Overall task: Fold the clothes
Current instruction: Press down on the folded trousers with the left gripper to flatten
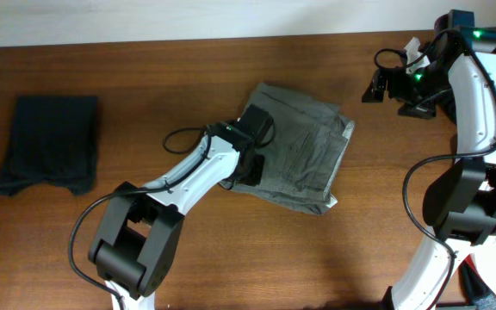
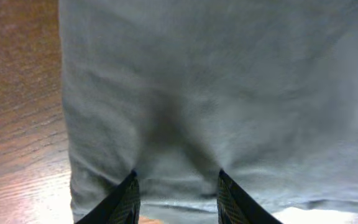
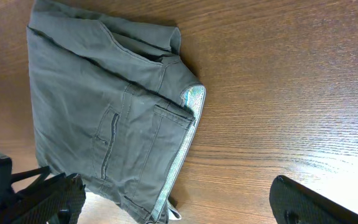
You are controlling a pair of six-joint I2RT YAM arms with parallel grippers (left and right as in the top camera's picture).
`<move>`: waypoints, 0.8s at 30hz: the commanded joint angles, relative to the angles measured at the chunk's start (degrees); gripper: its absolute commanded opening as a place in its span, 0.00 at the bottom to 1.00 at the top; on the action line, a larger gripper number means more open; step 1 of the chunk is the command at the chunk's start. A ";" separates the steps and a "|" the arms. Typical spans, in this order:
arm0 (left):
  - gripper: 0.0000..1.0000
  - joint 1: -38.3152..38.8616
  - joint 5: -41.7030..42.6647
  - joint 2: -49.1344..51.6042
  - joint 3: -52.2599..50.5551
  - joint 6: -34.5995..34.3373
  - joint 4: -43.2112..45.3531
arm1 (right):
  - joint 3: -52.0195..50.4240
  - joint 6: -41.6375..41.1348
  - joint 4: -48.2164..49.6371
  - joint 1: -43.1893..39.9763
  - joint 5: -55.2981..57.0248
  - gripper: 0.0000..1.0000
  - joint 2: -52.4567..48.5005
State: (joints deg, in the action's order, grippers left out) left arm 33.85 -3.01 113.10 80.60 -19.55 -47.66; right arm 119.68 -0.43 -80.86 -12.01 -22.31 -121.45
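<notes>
Overhead view of a dark wood surface [image 1: 145,69] w/ two robot arms. Grey-khaki trousers [image 1: 304,146] are seen folded into a rough square, set at a slant, a little right of ctr. In the right wrist view a pale waistband lining [image 3: 191,106] is shown along one folded edge. A slit pocket [image 3: 107,140] is seen on the top layer near it. The fabric is laid fairly flat w/ a few creases, and stacked layers are visible at one corner.

The left pincer [image 1: 252,164] is placed over the left edge of the trousers, w/ the arm stretched in from the near side. In the left wrist view its two dark fingers [image 2: 128,199] are seen set apart, w/ the tips pointed at the grey cloth. No fold is pinched between them, so the pincer is read as open. Whether the tips are touching the cloth cannot be told.

The right pincer [image 1: 394,90] is held at the far right, apart from the trousers and above bare wood. Its fingers [image 3: 316,202] are seen spread wide at the bottom of the right wrist view, and nothing is gripped between them.

A black garment [image 1: 48,142] is laid folded at the left end of the surface, well apart from the trousers and from both pincers.
</notes>
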 commanded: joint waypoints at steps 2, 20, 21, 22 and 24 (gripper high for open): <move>0.40 -1.97 -2.62 0.68 -2.01 -0.81 1.66 | 0.37 -0.02 -0.15 0.13 0.52 0.99 0.85; 0.40 -6.29 -16.98 0.96 -6.43 0.55 14.10 | 0.37 -0.02 -0.15 0.13 0.52 0.99 0.85; 0.40 -6.91 -16.92 1.03 -6.43 1.03 15.50 | 0.37 -0.02 -0.17 0.13 0.52 0.99 0.85; 0.40 -7.58 -16.87 1.18 -6.43 1.01 16.94 | 0.37 -0.02 -0.17 0.13 0.52 0.99 0.85; 0.34 -8.85 -16.31 1.31 -6.40 1.01 18.14 | 0.37 -0.02 -0.15 0.13 0.52 0.99 0.85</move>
State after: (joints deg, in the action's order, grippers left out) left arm 26.81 -16.45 113.14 74.56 -19.29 -30.22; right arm 119.68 -0.43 -80.86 -12.01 -22.28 -121.45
